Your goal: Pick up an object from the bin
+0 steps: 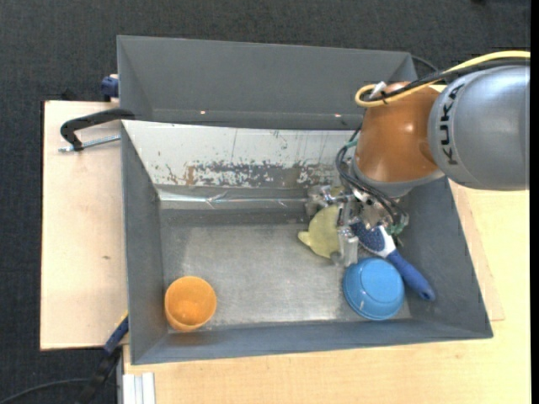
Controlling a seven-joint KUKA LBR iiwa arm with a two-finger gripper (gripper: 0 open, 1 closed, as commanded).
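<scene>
Toward the right of the bin (139, 225), my tool (348, 228) is down by a pale yellow lump (322, 234) (its width I cannot tell); no lift yet.

Grey arm (488, 129) extended from the right, orange wrist cover (396, 137), tool (347, 230) pointing down.

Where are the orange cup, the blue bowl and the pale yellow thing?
orange cup (189, 301): camera view, inside its open mouth.
blue bowl (373, 289): camera view, on its middle.
pale yellow thing (321, 235): camera view, on its middle.
</scene>
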